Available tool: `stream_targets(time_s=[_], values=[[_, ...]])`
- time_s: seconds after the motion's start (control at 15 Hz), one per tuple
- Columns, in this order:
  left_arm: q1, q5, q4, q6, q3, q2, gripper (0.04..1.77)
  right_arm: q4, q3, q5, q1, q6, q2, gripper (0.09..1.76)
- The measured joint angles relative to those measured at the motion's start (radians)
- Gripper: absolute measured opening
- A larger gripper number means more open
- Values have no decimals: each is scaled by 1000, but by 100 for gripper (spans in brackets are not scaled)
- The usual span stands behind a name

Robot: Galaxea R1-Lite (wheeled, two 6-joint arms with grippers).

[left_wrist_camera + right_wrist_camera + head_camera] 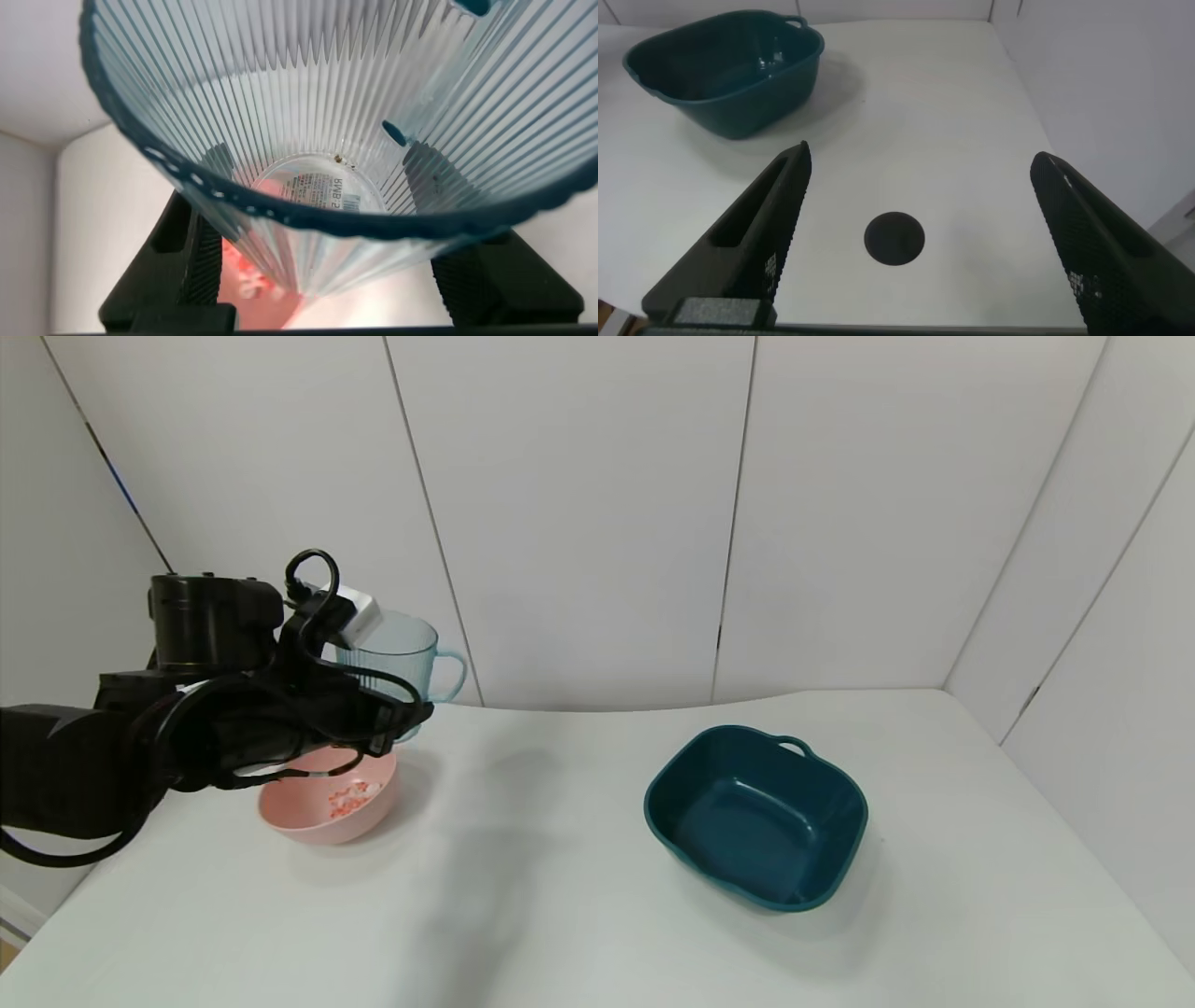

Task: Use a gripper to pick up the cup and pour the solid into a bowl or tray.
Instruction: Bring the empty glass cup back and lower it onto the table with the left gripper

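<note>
My left gripper (pixel 397 714) is shut on the pale-blue ribbed cup (pixel 397 653) and holds it in the air just above and behind the pink bowl (pixel 308 821). The cup stands about upright, with its handle pointing right. In the left wrist view the cup (pixel 318 121) fills the frame between the two black fingers (pixel 201 261), and its inside looks empty. The solid (pixel 350 798), red-orange and white bits, lies inside the bowl. The bowl shows as a pink blur under the cup in the left wrist view (pixel 266 299). My right gripper (pixel 920 163) is open and empty over bare table, out of the head view.
A dark-teal squarish basin (pixel 756 812) with a handle sits empty at the right middle of the white table; it also shows in the right wrist view (pixel 729 70). A black round hole (pixel 895 239) is in the tabletop under the right gripper. White wall panels stand behind.
</note>
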Motion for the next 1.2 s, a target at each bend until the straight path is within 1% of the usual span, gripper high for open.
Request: stream_targets(time_s=[0.13, 0.2, 0.4, 0.6, 0.73, 0.93, 1.0, 1.2], values=[[-52, -7, -14, -114, -14, 21, 125, 0, 0, -1, 0, 0, 0, 171], [-72, -7, -41, -151, -19, 35, 125, 0, 0, -1, 0, 0, 0, 171], [-118, -3, -171, -239, -20, 89, 125, 0, 0, 0, 0, 0, 0, 171], [-156, 3, -240, -299, -17, 151, 125, 0, 0, 0, 0, 0, 0, 171], [-178, 1, -285, -323, -18, 191, 125, 0, 0, 0, 0, 0, 0, 171], [-201, -5, -417, -354, -11, 266, 125, 0, 0, -1, 0, 0, 0, 171], [-208, -6, -444, -367, -11, 293, 125, 0, 0, -1, 0, 0, 0, 171], [-228, -5, -460, -373, -27, 357, 125, 1, 0, 0, 0, 0, 0, 171]])
